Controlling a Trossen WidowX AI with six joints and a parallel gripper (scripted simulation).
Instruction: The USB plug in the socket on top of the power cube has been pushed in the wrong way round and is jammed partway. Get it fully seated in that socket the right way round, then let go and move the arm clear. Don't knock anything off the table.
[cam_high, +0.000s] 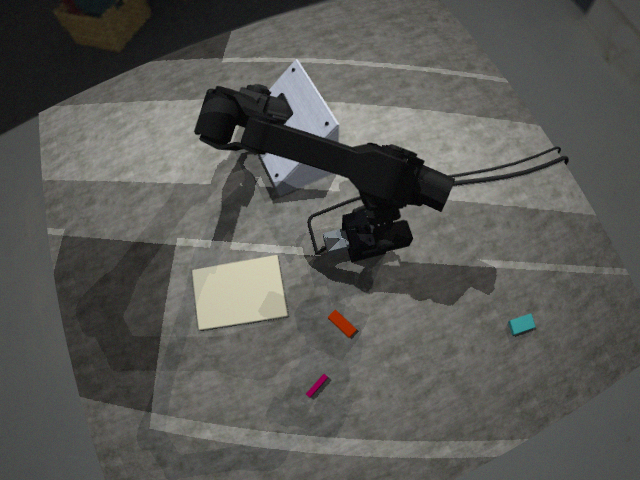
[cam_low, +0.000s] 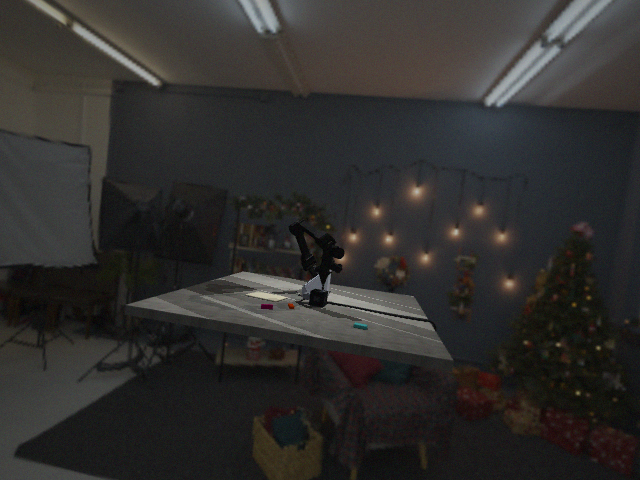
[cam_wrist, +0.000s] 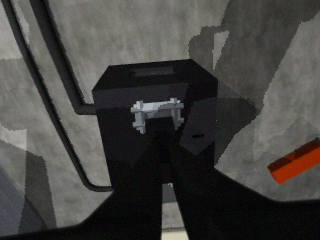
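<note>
3 views: top, far side, wrist; table shared.

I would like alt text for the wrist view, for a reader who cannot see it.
Two dark gripper fingers reach from below, tips together, over a black power cube with a light metal socket surround on its face. Dark cables run along its left, and an orange block lies at right.

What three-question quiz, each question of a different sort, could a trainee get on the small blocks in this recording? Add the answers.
1. Multiple choice: in the top view, which colour is the block farthest right? A) green B) teal C) yellow
2. True or false: the orange block shows in the wrist view.
3. Fill in: between orange and magenta, the slimmer block in the top view is ___.

Key: 1 B; 2 true; 3 magenta.
</note>
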